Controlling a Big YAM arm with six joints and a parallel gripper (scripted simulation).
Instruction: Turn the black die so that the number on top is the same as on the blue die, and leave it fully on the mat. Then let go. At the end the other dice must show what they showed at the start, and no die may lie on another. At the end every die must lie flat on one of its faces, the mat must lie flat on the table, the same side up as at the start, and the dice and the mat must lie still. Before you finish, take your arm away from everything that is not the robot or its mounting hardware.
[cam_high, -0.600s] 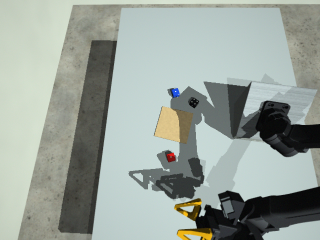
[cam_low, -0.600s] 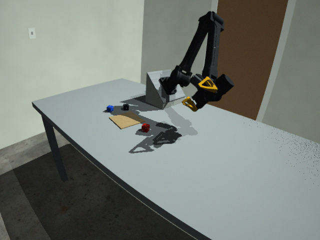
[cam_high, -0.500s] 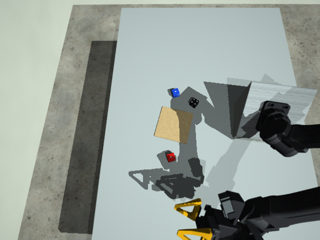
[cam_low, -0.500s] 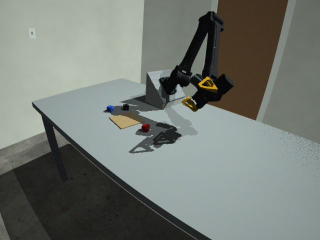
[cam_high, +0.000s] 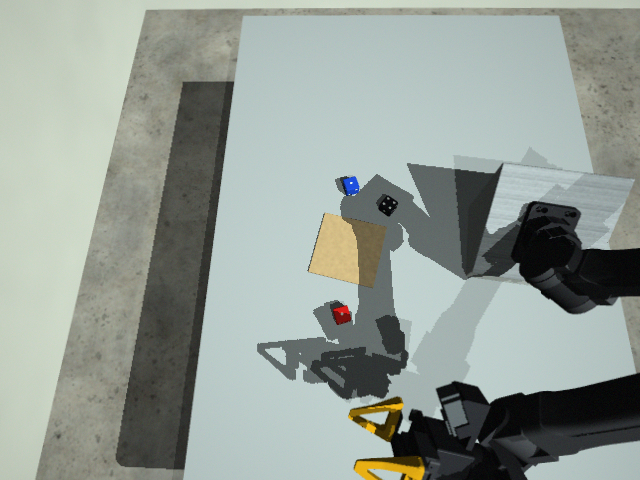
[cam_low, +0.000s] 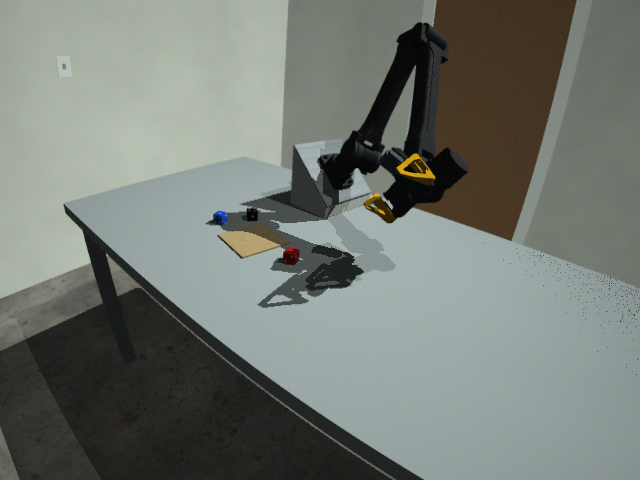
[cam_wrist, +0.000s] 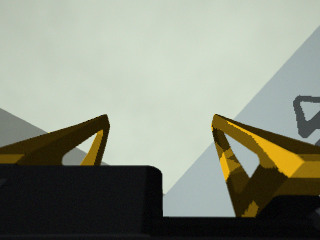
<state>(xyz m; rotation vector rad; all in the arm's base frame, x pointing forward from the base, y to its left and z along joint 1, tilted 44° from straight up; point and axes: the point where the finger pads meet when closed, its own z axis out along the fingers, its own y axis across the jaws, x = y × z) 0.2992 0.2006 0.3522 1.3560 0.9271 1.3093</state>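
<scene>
The black die (cam_high: 387, 205) (cam_low: 252, 213) lies flat on the table, off the mat, just beyond the mat's far right corner. Its top shows several white pips. The blue die (cam_high: 351, 185) (cam_low: 220, 217) lies to its left, also off the mat; I cannot read its top pips for sure. The tan mat (cam_high: 333, 248) (cam_low: 248, 242) lies flat with nothing on it. The red die (cam_high: 341, 314) (cam_low: 291, 255) lies just in front of the mat. My gripper (cam_high: 361, 441) (cam_low: 382, 186) (cam_wrist: 160, 120) is open and empty. It hangs high above the table, nearer than the red die.
The grey wedge-shaped arm mount (cam_high: 558, 191) (cam_low: 305, 180) stands to the right of the black die. The grey table (cam_high: 361, 77) (cam_low: 465, 335) ends at a left edge some way from the dice. The wrist view shows only wall and a strip of table.
</scene>
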